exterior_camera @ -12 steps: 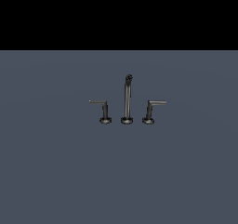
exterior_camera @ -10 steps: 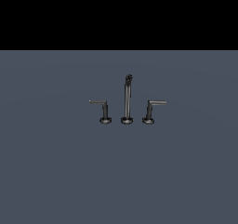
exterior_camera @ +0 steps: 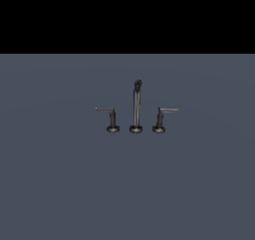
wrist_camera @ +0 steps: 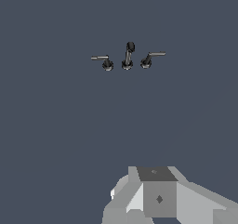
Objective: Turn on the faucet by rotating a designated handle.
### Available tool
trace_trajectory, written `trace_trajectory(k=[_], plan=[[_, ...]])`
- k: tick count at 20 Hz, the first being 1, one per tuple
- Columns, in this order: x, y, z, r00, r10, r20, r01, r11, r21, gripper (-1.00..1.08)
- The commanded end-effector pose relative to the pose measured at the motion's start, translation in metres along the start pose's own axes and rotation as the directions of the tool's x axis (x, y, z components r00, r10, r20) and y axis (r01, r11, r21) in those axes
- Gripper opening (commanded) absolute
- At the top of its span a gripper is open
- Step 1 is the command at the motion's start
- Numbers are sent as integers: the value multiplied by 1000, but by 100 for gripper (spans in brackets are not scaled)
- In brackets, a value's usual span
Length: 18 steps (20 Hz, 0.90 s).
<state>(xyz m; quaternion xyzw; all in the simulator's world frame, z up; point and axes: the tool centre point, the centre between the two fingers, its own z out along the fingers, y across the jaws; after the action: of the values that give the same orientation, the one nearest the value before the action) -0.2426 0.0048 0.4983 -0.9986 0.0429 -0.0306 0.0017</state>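
Note:
The faucet [exterior_camera: 136, 107] is a small dark grey set standing on a flat grey surface. Its tall thin spout post [exterior_camera: 135, 104] stands in the middle. The handle [exterior_camera: 162, 116], with the thicker bar and slanted post, is on the exterior view's right. The lever with the thinner bar and upright post [exterior_camera: 110, 117] is on the exterior view's left. In the wrist view the faucet [wrist_camera: 127, 56] is small and far off, with the handle [wrist_camera: 150, 58] beside the spout. Only grey parts of my gripper [wrist_camera: 158, 197] show there, well away from the faucet. Its jaws are not clear. The exterior view does not show my gripper.
The grey surface [exterior_camera: 127, 184] stretches all round the faucet. A black band fills the upper part of the exterior view.

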Motion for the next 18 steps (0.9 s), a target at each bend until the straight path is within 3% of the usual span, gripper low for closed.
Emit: trace_trajectory(k=[1, 10, 18], plan=[[8, -3, 10, 999, 34, 2, -34, 999, -1, -100], [53, -13, 65, 975, 224, 7, -224, 975, -7, -100], [105, -13, 126, 906, 422, 12, -422, 906, -14, -100]])
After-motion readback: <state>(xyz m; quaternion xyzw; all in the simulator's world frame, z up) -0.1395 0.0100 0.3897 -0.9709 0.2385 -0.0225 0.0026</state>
